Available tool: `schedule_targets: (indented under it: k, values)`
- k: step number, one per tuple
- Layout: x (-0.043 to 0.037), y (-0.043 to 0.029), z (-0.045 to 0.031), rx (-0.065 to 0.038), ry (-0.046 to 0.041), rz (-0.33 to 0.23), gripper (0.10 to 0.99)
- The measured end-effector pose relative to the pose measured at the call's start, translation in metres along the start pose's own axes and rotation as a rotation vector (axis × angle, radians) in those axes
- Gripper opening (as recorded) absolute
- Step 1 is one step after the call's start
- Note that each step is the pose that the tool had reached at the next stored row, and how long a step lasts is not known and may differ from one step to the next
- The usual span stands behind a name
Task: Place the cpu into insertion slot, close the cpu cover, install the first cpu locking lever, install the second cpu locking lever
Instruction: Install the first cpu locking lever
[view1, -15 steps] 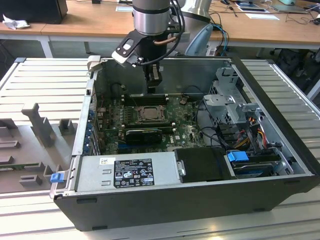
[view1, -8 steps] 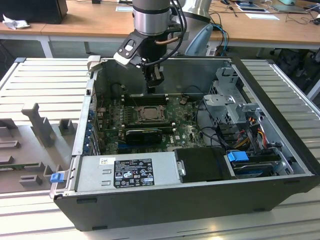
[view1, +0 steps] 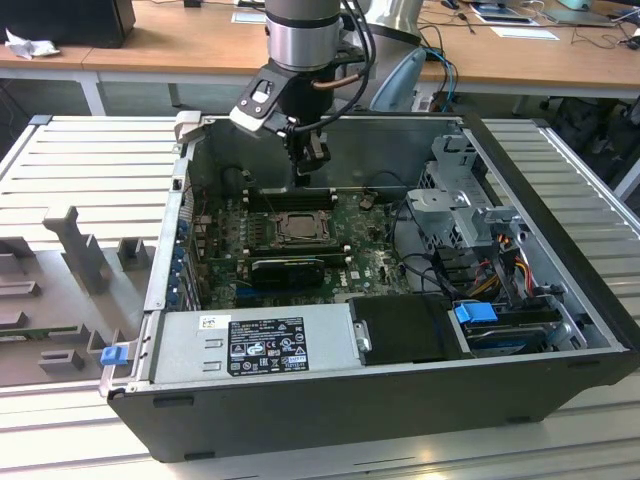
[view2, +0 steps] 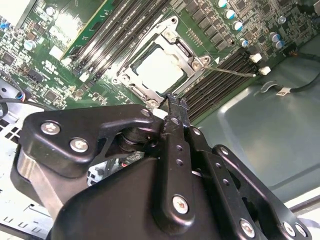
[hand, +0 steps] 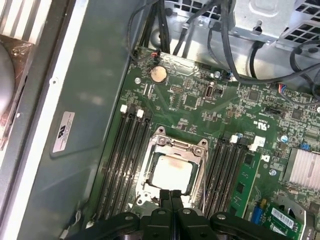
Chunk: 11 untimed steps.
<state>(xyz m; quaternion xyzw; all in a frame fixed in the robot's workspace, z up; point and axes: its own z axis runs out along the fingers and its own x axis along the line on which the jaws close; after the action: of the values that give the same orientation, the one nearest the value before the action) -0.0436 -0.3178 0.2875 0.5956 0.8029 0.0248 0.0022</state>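
Observation:
The cpu (hand: 172, 172), a pale silver square, lies in the insertion slot (hand: 141, 196) on the green board. The cpu cover (hand: 176, 146) lies flat around it, and the chip shows through its window. In the exterior view my gripper (view1: 304, 180) hangs above the far side of the socket, near the cpu (view1: 297, 227). Both wrist views show the black fingertips (hand: 165, 196) pressed together with nothing between them, just over the socket's edge. In the second wrist view a thin wire lever (view2: 235, 72) sticks out sideways beside the cpu cover (view2: 172, 30) and cpu (view2: 160, 67).
Black memory slots (hand: 127, 150) flank the socket on both sides. The open computer case (view1: 300, 405) has a power supply (view1: 260, 345) at the front, a drive cage (view1: 465, 195) and cables (view1: 500, 260) on the exterior view's right. A coin battery (hand: 158, 74) sits further along the board.

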Motion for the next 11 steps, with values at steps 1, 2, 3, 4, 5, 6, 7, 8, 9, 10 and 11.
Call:
schedule_targets:
  k: [1,2,3,4,5,6,7,8,9,10,11]
  values:
    - [0.0000,0.0000,0.0000,0.000,0.0003,-0.007,0.106]
    - [0.0000,0.0000,0.0000,0.001,0.0009,-0.022,0.106]
    - [0.0000,0.0000,0.0000,0.001,0.0015,-0.035,0.106]
    - [0.0000,0.0000,0.0000,0.001,0.0020,-0.047,0.106]
    - [0.0000,0.0000,0.0000,0.001,0.0023,-0.053,0.106]
    - [0.0000,0.0000,0.0000,0.002,0.0026,-0.060,0.106]
    - [0.0000,0.0000,0.0000,0.002,0.0029,-0.068,0.106]
    - [0.0000,0.0000,0.0000,0.002,0.0032,-0.074,0.106]
    - [0.0000,0.0000,0.0000,0.002,0.0036,-0.084,0.106]
    - [0.0000,0.0000,0.0000,0.003,0.0043,-0.102,0.106]
    - [0.0000,0.0000,0.0000,0.003,0.0047,-0.110,0.106]
